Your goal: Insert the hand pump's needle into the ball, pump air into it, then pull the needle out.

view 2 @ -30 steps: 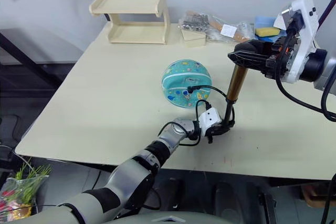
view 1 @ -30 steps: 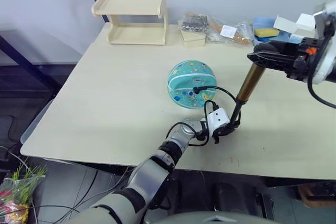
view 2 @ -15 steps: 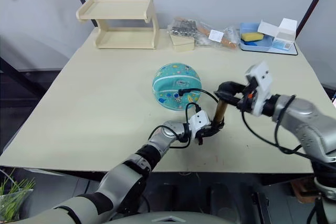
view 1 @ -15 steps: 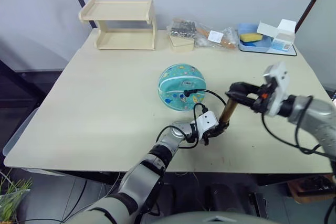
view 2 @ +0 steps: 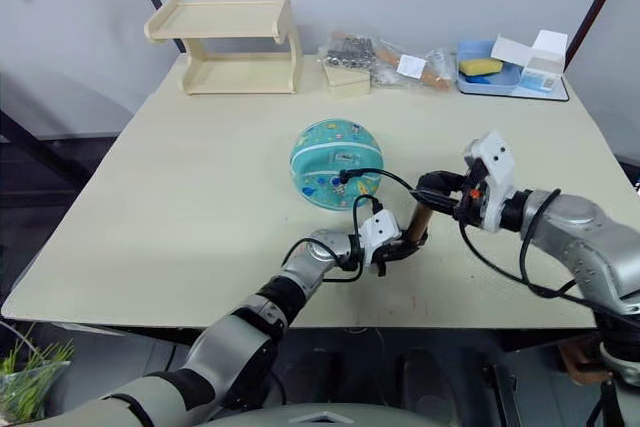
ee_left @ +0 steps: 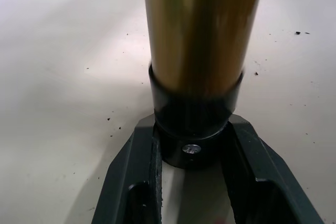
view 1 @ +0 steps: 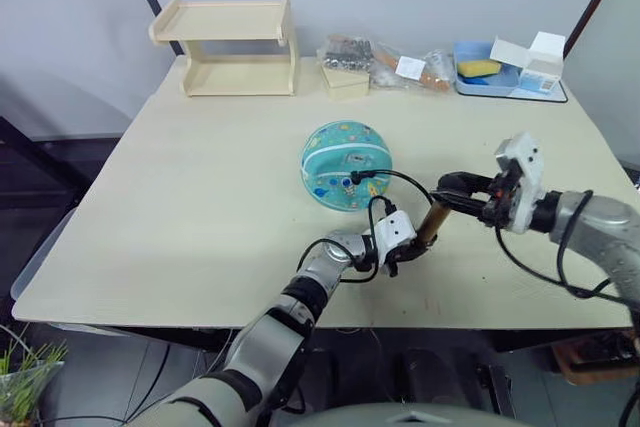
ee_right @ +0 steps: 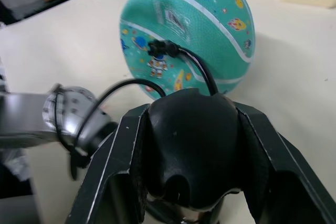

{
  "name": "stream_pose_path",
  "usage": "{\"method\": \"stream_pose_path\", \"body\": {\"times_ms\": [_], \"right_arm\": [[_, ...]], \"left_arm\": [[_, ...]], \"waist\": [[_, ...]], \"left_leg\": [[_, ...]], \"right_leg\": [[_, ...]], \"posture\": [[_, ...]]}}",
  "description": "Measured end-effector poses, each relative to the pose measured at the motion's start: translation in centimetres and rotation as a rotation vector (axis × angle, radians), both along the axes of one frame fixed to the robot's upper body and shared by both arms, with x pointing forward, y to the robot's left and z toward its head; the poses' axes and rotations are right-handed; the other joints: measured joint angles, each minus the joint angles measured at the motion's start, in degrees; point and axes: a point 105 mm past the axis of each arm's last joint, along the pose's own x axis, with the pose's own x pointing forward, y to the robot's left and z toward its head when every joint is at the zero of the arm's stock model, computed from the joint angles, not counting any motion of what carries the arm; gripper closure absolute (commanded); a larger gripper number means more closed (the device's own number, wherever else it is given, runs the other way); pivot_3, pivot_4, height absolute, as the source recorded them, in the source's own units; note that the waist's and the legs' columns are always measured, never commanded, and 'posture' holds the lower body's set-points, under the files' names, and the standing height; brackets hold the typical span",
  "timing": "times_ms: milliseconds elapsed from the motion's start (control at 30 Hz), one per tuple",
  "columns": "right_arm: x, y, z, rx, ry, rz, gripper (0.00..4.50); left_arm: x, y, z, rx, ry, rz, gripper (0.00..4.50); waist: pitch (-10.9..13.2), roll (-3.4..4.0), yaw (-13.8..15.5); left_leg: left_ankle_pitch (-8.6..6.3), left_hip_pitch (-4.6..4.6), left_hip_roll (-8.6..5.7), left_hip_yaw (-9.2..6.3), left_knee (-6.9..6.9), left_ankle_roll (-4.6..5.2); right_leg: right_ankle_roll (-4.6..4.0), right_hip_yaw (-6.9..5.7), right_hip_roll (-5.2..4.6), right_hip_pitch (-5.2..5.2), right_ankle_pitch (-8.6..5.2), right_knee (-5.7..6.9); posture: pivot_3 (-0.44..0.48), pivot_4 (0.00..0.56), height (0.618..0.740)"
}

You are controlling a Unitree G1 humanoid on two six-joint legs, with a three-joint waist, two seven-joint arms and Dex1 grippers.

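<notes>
Now the right fingers (ee_right: 184, 182), clamped on the hand pump (view 1: 431, 224) handle, sit lower than before; left fingers (ee_left: 194, 177) grip its base cap. Beyond them, its hose reaches the ball (view 1: 346, 164) on the desk (view 1: 200, 197).

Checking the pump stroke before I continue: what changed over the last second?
The right gripper pushed the hand pump handle down, so less gold barrel shows. The left gripper stays clamped on the pump's base; the hose remains plugged into the ball, which hasn't moved.
</notes>
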Motion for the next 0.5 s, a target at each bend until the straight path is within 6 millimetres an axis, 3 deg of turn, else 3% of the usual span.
{"method": "stream_pose_path", "body": {"times_ms": [200,233,400,500], "right_arm": [[-1.9,-1.0,9.9,0.027,-0.083,0.037,2.83],[-2.3,-1.1,10.6,0.034,-0.092,0.042,2.83],[-2.4,-1.1,10.4,0.053,-0.072,0.039,2.83],[-1.7,-1.5,8.9,0.076,-0.094,0.003,2.83]], "left_arm": [[-0.2,-0.9,0.7,-0.019,-0.013,-0.036,3.46],[-0.2,-0.9,0.7,-0.019,-0.012,-0.038,3.46],[-0.2,-0.9,0.7,-0.018,-0.012,-0.042,3.46],[-0.2,-0.8,0.5,-0.012,-0.008,-0.034,3.46]], "waist": [[0.74,-0.29,0.73],[0.78,-0.42,0.75],[0.88,-0.72,0.67],[0.68,-1.14,0.55]], "left_leg": [[0.0,-0.77,-0.34,0.15,0.2,0.01],[0.0,-0.84,-0.37,0.17,0.2,0.01],[0.0,-0.84,-0.47,0.56,0.24,0.01],[-0.01,-0.78,-0.46,0.63,0.29,0.02]], "right_leg": [[0.13,0.1,-0.54,-0.58,0.14,-0.08],[0.16,0.11,-0.63,-0.62,0.16,-0.09],[0.34,0.36,-0.82,-0.67,0.22,-0.12],[0.42,0.42,-0.79,-0.65,0.27,-0.11]], "posture": [[0.0,0.15,0.74],[0.0,0.15,0.74],[0.0,0.15,0.74],[0.0,0.15,0.74]]}}
